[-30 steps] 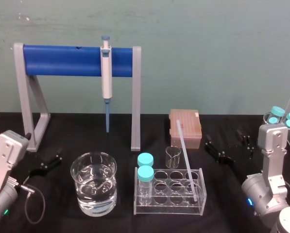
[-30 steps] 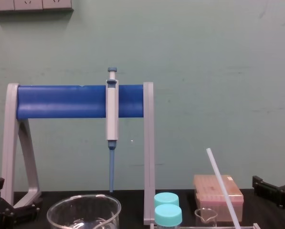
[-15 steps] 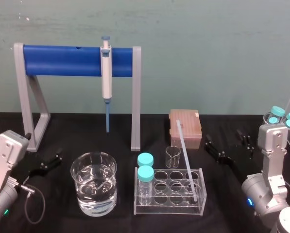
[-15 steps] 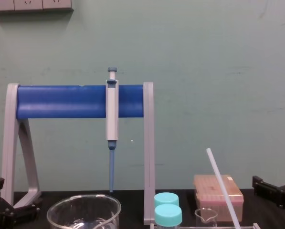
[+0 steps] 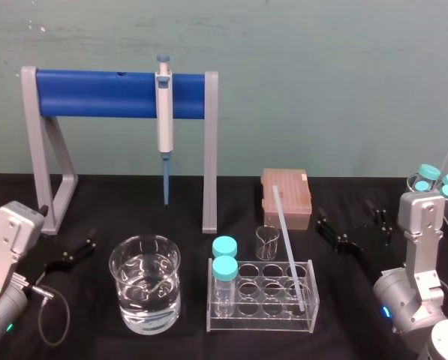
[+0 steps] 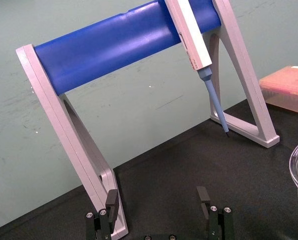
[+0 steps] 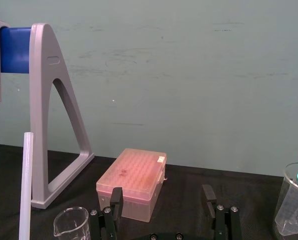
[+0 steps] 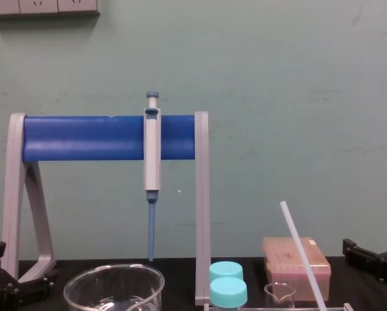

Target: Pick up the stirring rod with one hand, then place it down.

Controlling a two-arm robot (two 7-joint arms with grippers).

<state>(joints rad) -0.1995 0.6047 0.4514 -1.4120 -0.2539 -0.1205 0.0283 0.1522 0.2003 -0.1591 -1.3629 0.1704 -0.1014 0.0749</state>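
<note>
Stirring rod (image 5: pixel 287 247) stands tilted in the clear rack (image 5: pixel 260 328), to the left of my right tool (image 5: pixel 355 226), whose fingers are spread and empty. Rod's long axis runs from the rack's front-right cell up and back toward the pink tip box (image 5: pixel 287 196). Left tool (image 5: pixel 72 253) idle on the tabletop (image 5: pixel 133 202), fingers apart.

Black table (image 5: pixel 133 206), stand (image 5: pixel 210 150), beaker (image 5: pixel 145 294), rack (image 5: pixel 261 320), tip box (image 5: pixel 287 196)

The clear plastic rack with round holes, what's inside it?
Two teal-capped clear vials stand in the left holes of the clear plastic rack. The long, thin, white translucent stirring rod leans in a right hole. Other holes look empty. The vials' contents cannot be told.
</note>
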